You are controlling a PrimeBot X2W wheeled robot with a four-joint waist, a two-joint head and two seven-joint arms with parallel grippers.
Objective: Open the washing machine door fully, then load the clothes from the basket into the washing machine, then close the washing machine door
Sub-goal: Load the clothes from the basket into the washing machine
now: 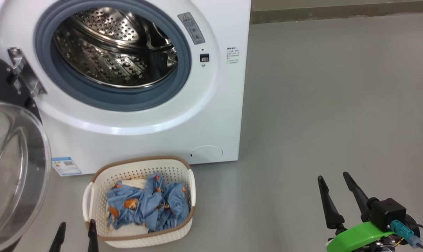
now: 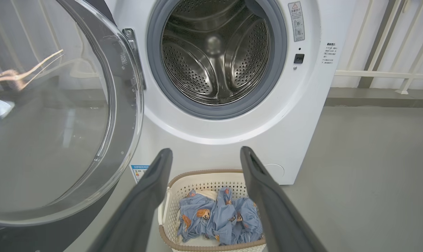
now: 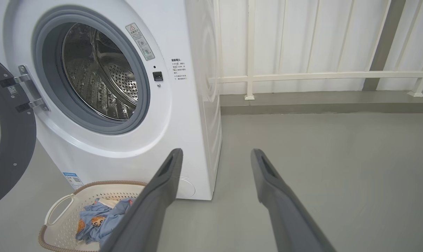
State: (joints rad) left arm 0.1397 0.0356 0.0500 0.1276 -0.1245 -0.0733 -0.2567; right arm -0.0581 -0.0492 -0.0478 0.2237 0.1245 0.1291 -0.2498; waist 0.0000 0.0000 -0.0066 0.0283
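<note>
At the far left the door (image 1: 12, 168) stands swung wide on its hinge, glass bowl bulging outward. Just beside it the left tool (image 1: 77, 223) hangs with its fingers spread apart, gripping nothing, near the basket (image 1: 141, 161). The basket sits on the floor (image 1: 320, 105) right in front of the washing machine (image 1: 145, 136) and holds the blue bear-print clothes (image 1: 152, 203) over a cream piece. Above it the steel drum (image 1: 117, 52) shows through the grey gasket. Further right, the right tool (image 1: 332, 176) is likewise spread open, well apart from the basket.
</note>
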